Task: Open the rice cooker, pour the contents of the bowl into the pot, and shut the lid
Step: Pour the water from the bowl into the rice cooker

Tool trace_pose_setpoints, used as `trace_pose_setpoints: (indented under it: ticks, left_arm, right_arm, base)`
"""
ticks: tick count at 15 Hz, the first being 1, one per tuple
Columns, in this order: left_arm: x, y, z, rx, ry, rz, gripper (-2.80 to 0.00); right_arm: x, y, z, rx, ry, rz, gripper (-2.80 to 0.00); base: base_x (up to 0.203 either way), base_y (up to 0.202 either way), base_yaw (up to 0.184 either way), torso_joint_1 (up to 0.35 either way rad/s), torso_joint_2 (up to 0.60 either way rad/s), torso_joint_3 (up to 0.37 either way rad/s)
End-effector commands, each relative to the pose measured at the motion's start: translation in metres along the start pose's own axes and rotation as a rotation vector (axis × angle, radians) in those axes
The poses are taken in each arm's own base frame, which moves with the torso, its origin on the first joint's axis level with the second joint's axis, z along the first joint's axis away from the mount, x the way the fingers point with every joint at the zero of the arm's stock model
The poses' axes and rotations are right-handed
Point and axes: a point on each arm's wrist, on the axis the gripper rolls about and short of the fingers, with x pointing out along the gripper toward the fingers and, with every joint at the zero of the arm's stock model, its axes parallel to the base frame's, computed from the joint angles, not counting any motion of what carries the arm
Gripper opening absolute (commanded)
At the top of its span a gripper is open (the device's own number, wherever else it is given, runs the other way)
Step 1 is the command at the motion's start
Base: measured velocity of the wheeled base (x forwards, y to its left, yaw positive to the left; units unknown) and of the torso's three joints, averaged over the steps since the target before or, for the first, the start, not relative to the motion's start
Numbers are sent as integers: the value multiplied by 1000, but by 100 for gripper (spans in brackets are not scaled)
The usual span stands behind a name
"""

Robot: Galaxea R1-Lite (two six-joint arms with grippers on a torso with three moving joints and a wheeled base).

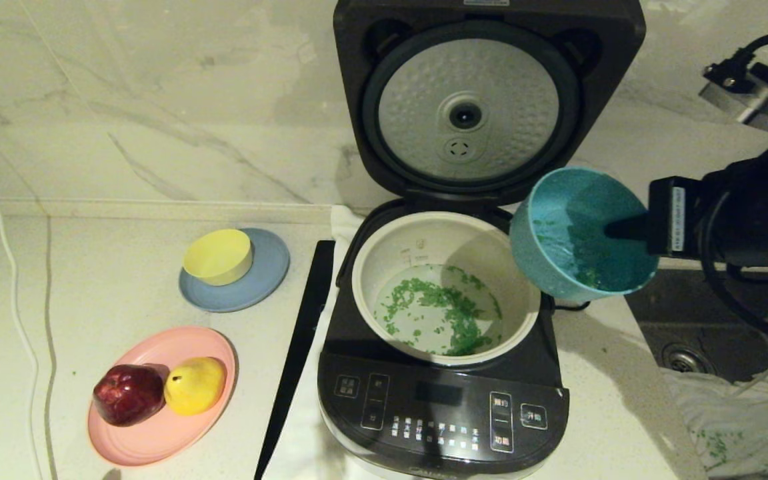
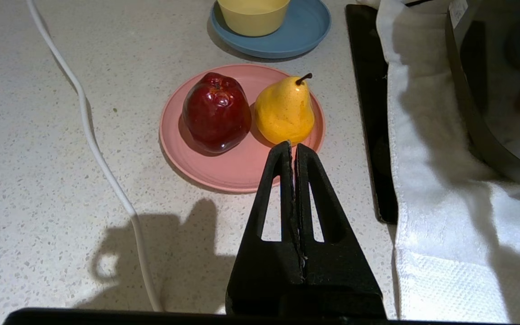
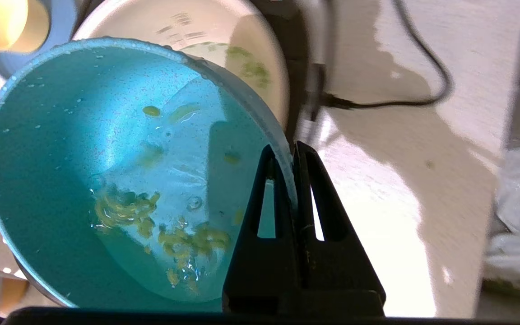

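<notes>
- Small teal-blue round bowl (image 1: 574,233): speckled matt finish, wet inside; held tilted in the air beside the right rim of the pot, mouth turned toward the viewer and to the right. A few bits of chopped green (image 3: 183,239) and drops of water are seen clinging to its inner wall.
- Right gripper (image 3: 289,155): black triangular fingers, clamped tight on the bowl's thin rim, one inside and one outside.
- Round cream-white inner pot (image 1: 371,267): smooth, glossy, level marks on the wall; shallow water and scattered green pieces are held at the bottom.
- Large dark grey rounded-square rice cooker (image 1: 444,407): glossy front panel with white labels; seated on a white textured towel (image 2: 427,180).
- Hinged lid (image 1: 624,67): stood fully open; the underside is a dimpled silver disc.
- Judged stage: pouring appears largely done; closing the lid is left.
- Risks: the wet rim could slip in so narrow a pinch; residue could drip onto the speckled pale worktop (image 1: 91,280) or the panel, the bowl hanging only partly over the pot.
- Left gripper (image 2: 292,146): parked above the worktop, jaws pressed together, empty.
- Nearby: yellow plastic bowl (image 1: 219,255) on grey-blue plate (image 1: 271,280); pink plate (image 1: 157,433) bearing glossy red apple (image 1: 129,393) and yellow pear (image 1: 195,385).
</notes>
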Motion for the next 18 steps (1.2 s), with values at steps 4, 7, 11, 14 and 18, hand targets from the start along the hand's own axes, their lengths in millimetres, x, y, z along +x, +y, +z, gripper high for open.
trace_pose_setpoints:
  ticks: [4, 7, 11, 14, 18]
  left_arm:
    - [0, 0, -1, -1, 4, 0, -280]
    - [0, 0, -1, -1, 2, 0, -280]
    - [0, 0, -1, 0, 3, 0, -280]
    - [0, 0, -1, -1, 3, 0, -280]
    - [0, 0, -1, 0, 3, 0, -280]
  right_arm:
    - [62, 39, 0, -23, -40, -12, -280]
    - [90, 54, -4, -30, -94, -88, -280]
    - [118, 66, -3, -46, -168, -139, -280]
    - [134, 72, -3, -74, -225, -176, -280]
    - [153, 80, -4, -120, -331, -254, -280]
  base:
    - [0, 0, 0, 0, 0, 0]
    - [0, 0, 0, 0, 0, 0]
    - [0, 0, 0, 0, 0, 0]
    - [0, 0, 0, 0, 0, 0]
    - [0, 0, 0, 0, 0, 0]
